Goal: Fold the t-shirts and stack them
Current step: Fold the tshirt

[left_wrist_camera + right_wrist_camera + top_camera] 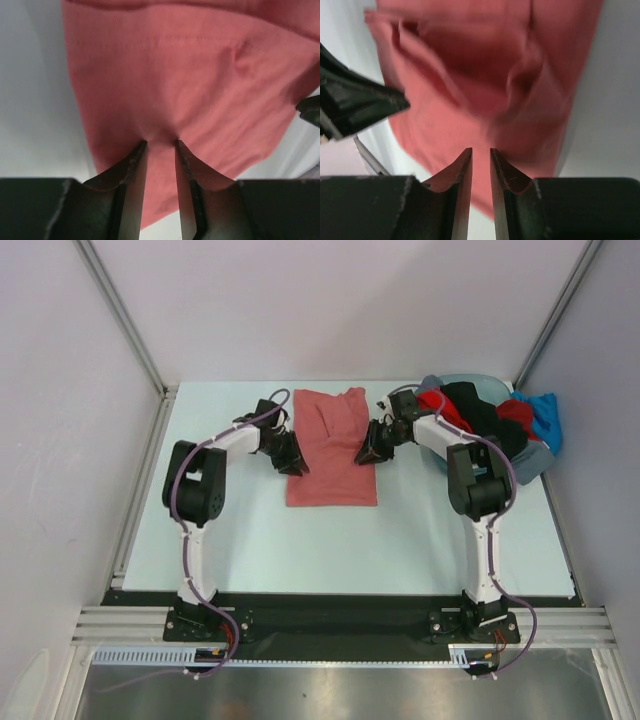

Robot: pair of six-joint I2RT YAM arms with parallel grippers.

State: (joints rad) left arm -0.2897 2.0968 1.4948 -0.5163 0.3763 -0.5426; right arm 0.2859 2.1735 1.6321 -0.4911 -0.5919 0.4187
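Since the salmon-red t-shirt lies lengthwise away from the bases on the table, left gripper and right gripper are equally close, jaws part open at opposite side edges.

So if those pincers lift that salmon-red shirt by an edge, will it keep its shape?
Probably floppy: the salmon-red shirt lies flat with soft creases, and it puckers near the right pincer. It looks thin, so likely light. Lifted by one edge, the rest would likely sag and drag rather than stay flat.
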